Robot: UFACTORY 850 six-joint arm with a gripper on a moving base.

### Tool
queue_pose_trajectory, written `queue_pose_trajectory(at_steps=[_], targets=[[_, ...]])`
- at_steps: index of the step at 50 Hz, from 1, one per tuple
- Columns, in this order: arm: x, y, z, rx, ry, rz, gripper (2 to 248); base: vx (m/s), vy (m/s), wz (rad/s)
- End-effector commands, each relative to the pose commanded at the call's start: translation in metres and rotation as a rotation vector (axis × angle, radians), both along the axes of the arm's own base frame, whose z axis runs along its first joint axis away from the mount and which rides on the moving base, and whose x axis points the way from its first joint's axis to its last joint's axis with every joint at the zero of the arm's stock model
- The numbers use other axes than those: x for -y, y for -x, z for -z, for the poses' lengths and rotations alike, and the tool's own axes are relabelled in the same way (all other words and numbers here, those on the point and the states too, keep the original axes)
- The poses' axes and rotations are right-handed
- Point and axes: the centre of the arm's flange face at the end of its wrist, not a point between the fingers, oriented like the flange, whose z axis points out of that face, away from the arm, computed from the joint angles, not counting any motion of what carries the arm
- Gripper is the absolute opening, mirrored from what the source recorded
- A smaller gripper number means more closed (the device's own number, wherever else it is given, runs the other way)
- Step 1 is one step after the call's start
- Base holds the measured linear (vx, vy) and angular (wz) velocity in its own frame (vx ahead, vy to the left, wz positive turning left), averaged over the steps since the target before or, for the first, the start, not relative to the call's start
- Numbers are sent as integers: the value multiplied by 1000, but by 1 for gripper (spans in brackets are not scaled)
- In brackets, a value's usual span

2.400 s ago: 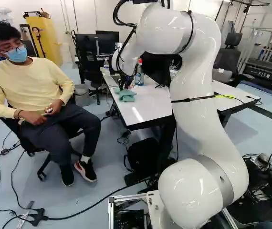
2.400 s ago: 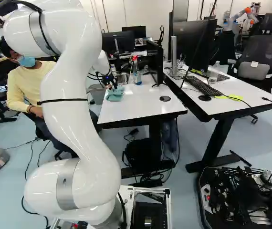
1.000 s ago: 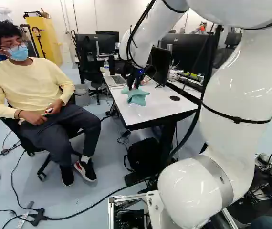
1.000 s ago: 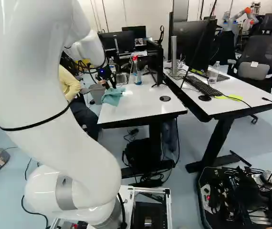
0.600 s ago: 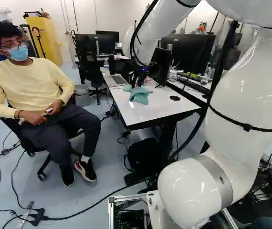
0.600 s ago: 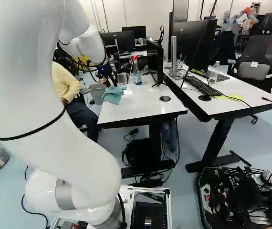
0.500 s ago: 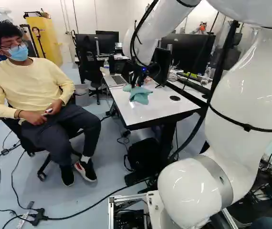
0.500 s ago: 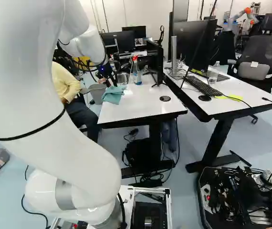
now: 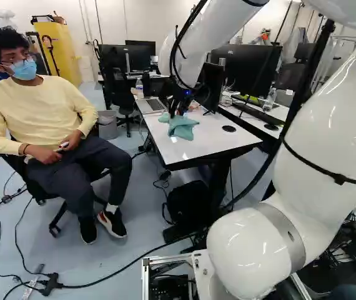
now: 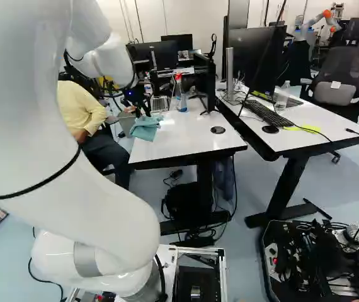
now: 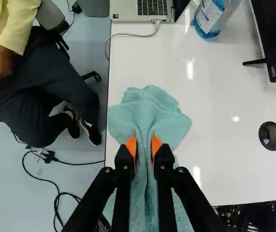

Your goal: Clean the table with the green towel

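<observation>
The pincer (image 11: 144, 146) is gripping the green towel (image 11: 150, 112) at the left edge of the bench (image 11: 225, 169), so wiping is probably under way, but which part remains, I cannot tell.

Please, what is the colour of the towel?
The towel is plain pale blue-green; it shows best in the wrist view.

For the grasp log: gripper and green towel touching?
Touching. The wrist view shows it: the gripper is shut on the green towel, a bunched fold between both orange pads.
</observation>
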Motion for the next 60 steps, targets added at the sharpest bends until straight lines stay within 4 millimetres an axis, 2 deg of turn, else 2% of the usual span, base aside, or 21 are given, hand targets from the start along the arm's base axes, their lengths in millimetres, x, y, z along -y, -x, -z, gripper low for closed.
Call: queue_pose_trajectory(at_steps=[12, 26, 27, 31, 32, 37, 38, 42, 43, 47, 48, 52, 53, 60], targets=[[-1, 23, 1, 2, 0, -14, 56, 0, 0, 0], [-1, 28, 1, 2, -1, -16, 60, 0, 0, 0], [-1, 28, 1, 2, -1, -16, 89, 0, 0, 0], [-1, 28, 1, 2, -1, -16, 89, 0, 0, 0], [-1, 28, 1, 2, -1, -16, 124, 0, 0, 0], [-1, 28, 1, 2, -1, -16, 124, 0, 0, 0], [-1, 28, 1, 2, -1, -16, 159, 0, 0, 0], [-1, 28, 1, 2, -1, -16, 159, 0, 0, 0], [-1, 28, 1, 2, -1, -16, 195, 0, 0, 0], [-1, 28, 1, 2, -1, -16, 195, 0, 0, 0], [-1, 28, 1, 2, -1, -16, 232, 0, 0, 0], [-1, 28, 1, 2, -1, -16, 232, 0, 0, 0], [-1, 28, 1, 2, -1, -16, 247, 0, 0, 0], [-1, 28, 1, 2, -1, -16, 247, 0, 0, 0]])
